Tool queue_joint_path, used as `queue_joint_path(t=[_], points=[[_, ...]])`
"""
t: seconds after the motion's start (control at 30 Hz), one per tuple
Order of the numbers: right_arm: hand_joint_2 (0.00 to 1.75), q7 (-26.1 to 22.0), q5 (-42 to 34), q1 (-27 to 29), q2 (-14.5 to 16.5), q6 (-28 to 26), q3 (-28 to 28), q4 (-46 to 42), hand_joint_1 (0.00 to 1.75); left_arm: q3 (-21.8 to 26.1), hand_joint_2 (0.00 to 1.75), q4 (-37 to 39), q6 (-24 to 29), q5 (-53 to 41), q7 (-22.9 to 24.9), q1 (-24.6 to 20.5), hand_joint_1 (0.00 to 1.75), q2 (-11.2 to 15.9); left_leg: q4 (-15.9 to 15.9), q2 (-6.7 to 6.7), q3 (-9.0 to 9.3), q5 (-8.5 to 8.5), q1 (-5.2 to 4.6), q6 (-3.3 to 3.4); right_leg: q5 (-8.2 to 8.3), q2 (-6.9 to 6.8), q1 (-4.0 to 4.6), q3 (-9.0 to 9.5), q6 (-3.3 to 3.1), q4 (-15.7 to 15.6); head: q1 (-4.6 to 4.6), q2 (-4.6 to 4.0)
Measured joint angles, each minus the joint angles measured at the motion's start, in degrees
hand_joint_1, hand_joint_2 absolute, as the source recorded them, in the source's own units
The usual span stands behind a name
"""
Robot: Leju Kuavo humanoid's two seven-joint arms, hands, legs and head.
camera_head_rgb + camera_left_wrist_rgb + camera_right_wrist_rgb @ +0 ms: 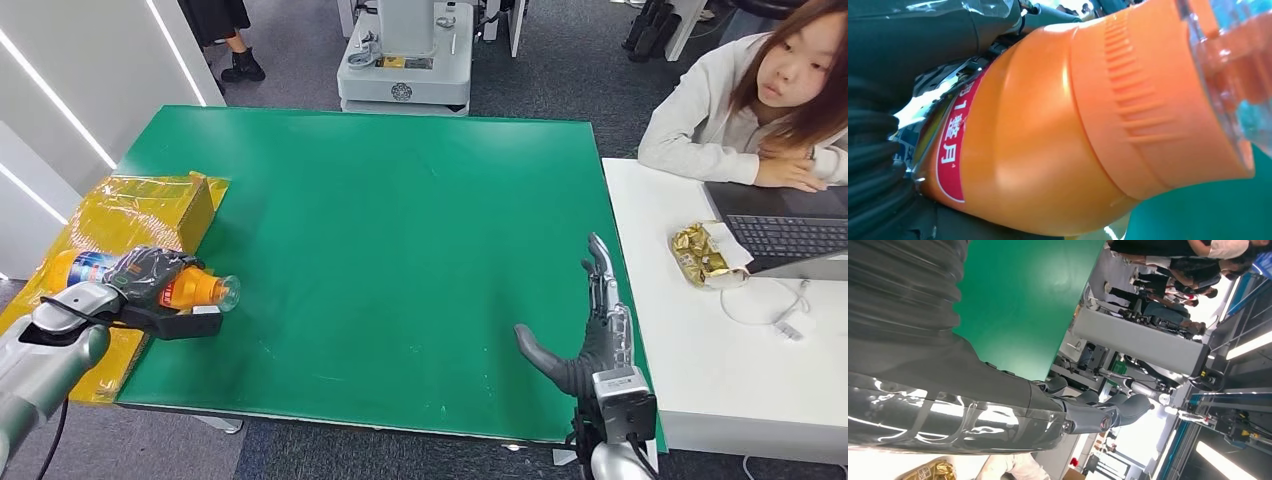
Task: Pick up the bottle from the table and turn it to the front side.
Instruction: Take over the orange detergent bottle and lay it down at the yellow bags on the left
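Note:
An orange bottle (203,289) with a clear cap and a red and blue label lies on its side at the green table's (400,250) left edge, cap pointing right. My left hand (150,280) grips its body from above. Up close in the left wrist view the orange bottle (1048,140) shows its ribbed neck and red label, with my dark fingers (878,190) wrapped round it. My right hand (590,330) stands open near the table's front right corner, fingers straight and thumb spread, holding nothing. The right wrist view shows that hand (1088,412) stretched out over the table edge.
A yellow cardboard box (130,215) lies at the table's left edge, under the bottle. A person (760,90) sits at a white side table (700,370) on the right with a laptop (790,225) and a gold wrapper (705,255). A grey machine (405,60) stands beyond the table.

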Motion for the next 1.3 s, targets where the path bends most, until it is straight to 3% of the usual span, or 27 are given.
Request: queue_joint_path(t=[0.17, 0.33, 0.53, 1.0, 1.13, 1.17, 1.2, 1.3], points=[[1.75, 0.00, -0.03, -0.15, 0.00, -0.16, 0.13, 0.14, 0.00, -0.03, 1.75, 0.41, 0.04, 0.04, -0.29, -0.76, 1.75, -0.36, 0.00, 0.00, 0.00, 0.00, 0.00, 0.00, 0.00, 0.00, 0.00, 0.00, 0.00, 0.00, 0.01, 0.00], [1.75, 0.42, -0.01, -1.30, 0.07, -0.87, 1.15, 1.10, 0.00, -0.07, 1.75, 4.89, -0.50, 4.00, -2.02, -5.06, 1.75, -3.59, 0.00, -0.01, 0.00, 0.00, 0.00, 0.00, 0.00, 0.00, 0.00, -0.01, 0.00, 0.00, 0.00, 0.00], [1.75, 0.77, 0.01, -1.92, 0.20, -0.93, 1.61, 1.73, 0.00, -0.07, 1.75, 8.60, -2.94, 5.96, -1.87, -7.74, 1.75, -5.49, 0.00, 0.00, 0.00, 0.00, 0.00, 0.00, 0.00, 0.01, 0.00, 0.00, 0.00, 0.01, 0.01, 0.00], [1.75, 1.05, -0.03, -2.21, 0.28, -0.91, 1.83, 2.56, 0.00, -0.48, 1.75, 16.62, -6.55, 7.16, 0.42, -10.87, 1.74, -5.75, 0.00, 0.00, -0.01, 0.00, 0.00, 0.00, 0.00, 0.01, 0.00, 0.00, 0.00, 0.01, 0.01, 0.00], [1.75, 1.05, -0.03, -2.21, 0.28, -0.91, 1.84, 2.59, 0.00, -0.62, 1.75, 17.42, -6.38, 7.31, 0.58, -10.81, 1.39, -5.61, 0.00, -0.01, -0.02, 0.00, 0.00, 0.00, 0.00, 0.00, 0.00, 0.00, 0.00, 0.01, 0.01, 0.00], [1.75, 1.05, -0.03, -2.21, 0.28, -0.89, 1.84, 2.60, 0.00, -0.67, 1.75, 17.50, -6.34, 7.28, 0.58, -10.79, 1.37, -5.56, 0.00, -0.01, -0.02, 0.00, 0.00, 0.00, 0.00, 0.00, 0.00, 0.00, 0.00, 0.01, 0.01, 0.00], [1.75, 1.05, -0.03, -2.21, 0.28, -0.87, 1.85, 2.61, 0.00, -0.73, 1.75, 17.56, -6.30, 7.22, 0.58, -10.78, 1.18, -5.51, 0.00, -0.01, -0.02, 0.00, 0.00, 0.00, 0.00, 0.00, 0.00, 0.00, 0.00, 0.01, 0.01, 0.00], [1.75, 1.08, -0.03, -2.24, 0.30, -0.80, 1.86, 2.61, 0.00, -0.93, 1.75, 17.72, -6.23, 7.08, 0.58, -10.73, 0.16, -5.47, 0.00, -0.01, -0.02, 0.00, 0.00, 0.00, 0.00, 0.00, 0.00, 0.00, 0.00, 0.01, 0.01, 0.00]])
